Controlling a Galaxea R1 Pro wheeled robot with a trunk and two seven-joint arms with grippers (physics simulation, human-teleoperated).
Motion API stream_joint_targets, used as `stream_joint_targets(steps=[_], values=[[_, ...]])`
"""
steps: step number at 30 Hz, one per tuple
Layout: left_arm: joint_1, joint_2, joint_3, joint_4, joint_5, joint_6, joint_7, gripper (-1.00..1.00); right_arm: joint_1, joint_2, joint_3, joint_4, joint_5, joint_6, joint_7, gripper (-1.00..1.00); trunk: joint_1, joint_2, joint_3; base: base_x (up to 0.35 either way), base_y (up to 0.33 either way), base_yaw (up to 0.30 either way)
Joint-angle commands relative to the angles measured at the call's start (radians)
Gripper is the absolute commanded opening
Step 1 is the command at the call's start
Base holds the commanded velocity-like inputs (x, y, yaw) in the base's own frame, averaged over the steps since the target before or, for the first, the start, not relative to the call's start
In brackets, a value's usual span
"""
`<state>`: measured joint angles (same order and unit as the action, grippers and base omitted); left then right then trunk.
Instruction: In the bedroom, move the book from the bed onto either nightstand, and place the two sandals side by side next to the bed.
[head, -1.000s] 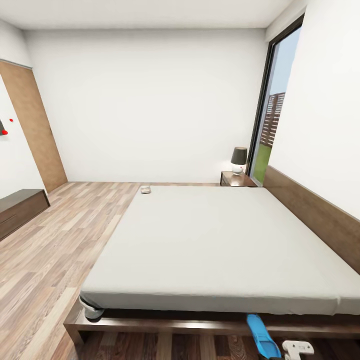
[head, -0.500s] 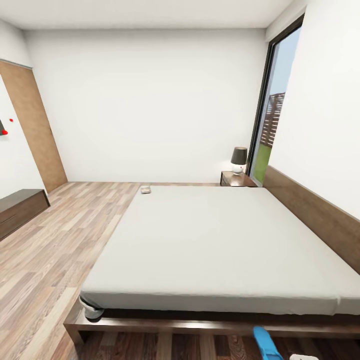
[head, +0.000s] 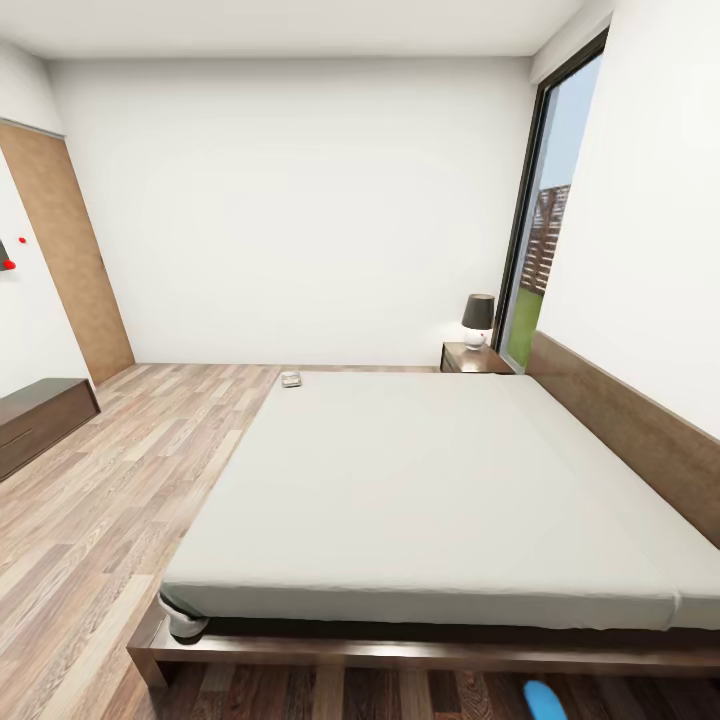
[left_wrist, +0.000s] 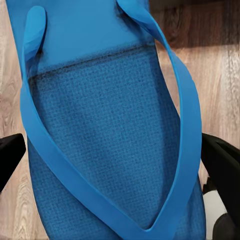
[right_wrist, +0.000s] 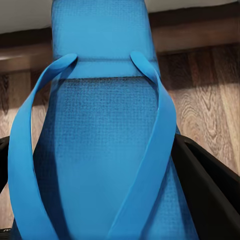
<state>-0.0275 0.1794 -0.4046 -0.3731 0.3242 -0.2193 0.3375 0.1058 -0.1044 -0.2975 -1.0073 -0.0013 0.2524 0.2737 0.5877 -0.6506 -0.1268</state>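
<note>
1. In the left wrist view, one blue sandal lies between the two dark fingers of the left gripper; its long axis runs along the fingers, strap vee nearest the camera. Contact of the fingers with the sole cannot be told.
2. In the right wrist view, the second sandal sits between the right gripper fingers, long axis pointing toward the bed frame; grip cannot be told.
3. A blue tip shows just in front of the bed's near side rail.
4. A small object, probably the book, lies on the bed's far corner, too small to identify.
5. The nightstand, bearing a lamp, stands beside the headboard, near the window.
</note>
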Motion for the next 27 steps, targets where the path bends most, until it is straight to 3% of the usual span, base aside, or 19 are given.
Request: stream_joint_targets(steps=[1,8,27], values=[[-0.009,0.001,-0.009,0.001,0.010,-0.002,0.005,-1.00,0.000,0.000,-0.002,-0.001,0.000,0.006,0.005,-1.00,0.000,-0.001,-0.002,0.000,0.000,0.000],[-0.045,0.000,-0.013,0.014,0.008,-0.001,-0.010,-1.00,0.000,0.001,-0.001,0.012,0.002,0.003,0.001,-1.00,0.000,-0.001,-0.002,0.000,0.000,0.000],[-0.051,0.000,-0.007,0.109,0.018,-0.068,-0.067,-1.00,-0.001,0.003,0.008,0.060,0.003,0.002,-0.009,-1.00,0.000,-0.001,-0.002,0.000,0.000,0.000]])
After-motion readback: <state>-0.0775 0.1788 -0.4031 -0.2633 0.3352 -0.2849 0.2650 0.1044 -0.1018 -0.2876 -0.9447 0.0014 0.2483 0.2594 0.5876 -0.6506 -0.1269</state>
